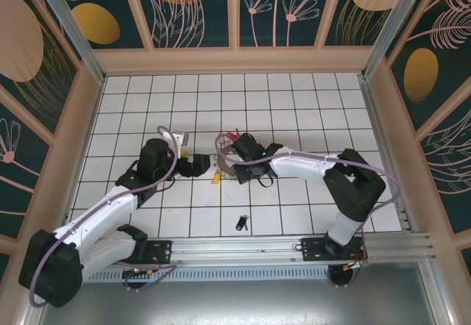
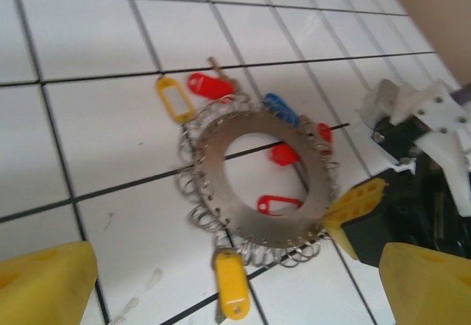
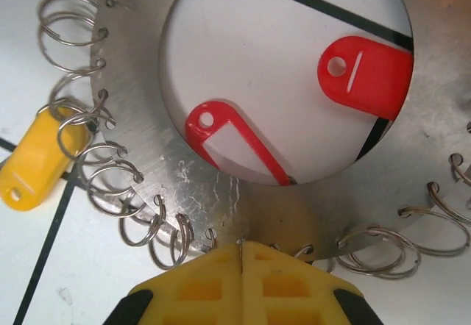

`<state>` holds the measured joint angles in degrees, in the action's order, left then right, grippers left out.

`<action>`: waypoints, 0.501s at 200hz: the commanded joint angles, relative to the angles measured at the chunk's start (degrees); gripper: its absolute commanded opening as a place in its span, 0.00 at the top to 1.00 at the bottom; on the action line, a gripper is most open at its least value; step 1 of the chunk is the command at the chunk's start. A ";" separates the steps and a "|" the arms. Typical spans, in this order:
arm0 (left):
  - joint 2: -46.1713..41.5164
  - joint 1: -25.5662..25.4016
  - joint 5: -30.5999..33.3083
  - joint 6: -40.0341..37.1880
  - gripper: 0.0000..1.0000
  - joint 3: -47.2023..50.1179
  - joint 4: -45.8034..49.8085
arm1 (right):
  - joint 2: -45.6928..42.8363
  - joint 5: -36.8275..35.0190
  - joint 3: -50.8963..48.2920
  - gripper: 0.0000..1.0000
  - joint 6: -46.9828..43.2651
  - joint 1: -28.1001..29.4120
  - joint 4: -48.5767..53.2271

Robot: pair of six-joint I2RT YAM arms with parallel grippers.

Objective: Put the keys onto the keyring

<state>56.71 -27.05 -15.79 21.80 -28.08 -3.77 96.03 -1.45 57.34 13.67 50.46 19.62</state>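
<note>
The keyring (image 2: 210,170) lies flat on the white tiles, a metal disc with a wide hole and small wire rings (image 3: 110,178) along its rim. Red tags (image 2: 209,85), a blue tag (image 2: 280,108) and yellow tags (image 2: 232,283) hang around it. Two red tags (image 3: 366,75) lie inside the hole. My right gripper (image 3: 241,255) is shut at the keyring's rim (image 3: 147,119), with a thin wire ring pinched between its yellow fingers. My left gripper (image 2: 237,295) is open, a little short of the keyring (image 1: 228,165). A black-headed key (image 1: 241,223) lies apart, near the front.
Patterned walls (image 1: 235,9) box in the tiled floor on three sides. A metal rail (image 1: 280,248) with both arm bases runs along the near edge. Bare tiles surround the keyring on the far side and at the front right.
</note>
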 commanded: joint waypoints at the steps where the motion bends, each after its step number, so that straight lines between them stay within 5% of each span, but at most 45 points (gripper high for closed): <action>1: -2.74 0.21 -11.27 -6.53 0.05 3.39 -14.09 | -7.52 1.69 -3.04 1.00 -10.08 -0.46 -6.16; 25: -2.68 0.15 -18.74 -12.60 0.10 4.38 -21.44 | -16.69 5.68 -9.92 1.00 -21.30 -0.64 -15.13; 69: 8.55 0.15 -30.89 -44.95 0.47 -12.76 7.02 | -28.44 16.08 -16.36 1.00 -27.34 -6.55 -25.49; 100: 13.31 0.03 -36.37 -48.14 0.60 -15.62 6.21 | -32.30 20.97 -17.62 1.00 -34.99 -6.67 -27.94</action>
<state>67.75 -27.05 -43.38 -15.94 -42.35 -2.39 66.72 12.10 40.51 -13.26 43.59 -1.56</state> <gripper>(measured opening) 0.419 0.051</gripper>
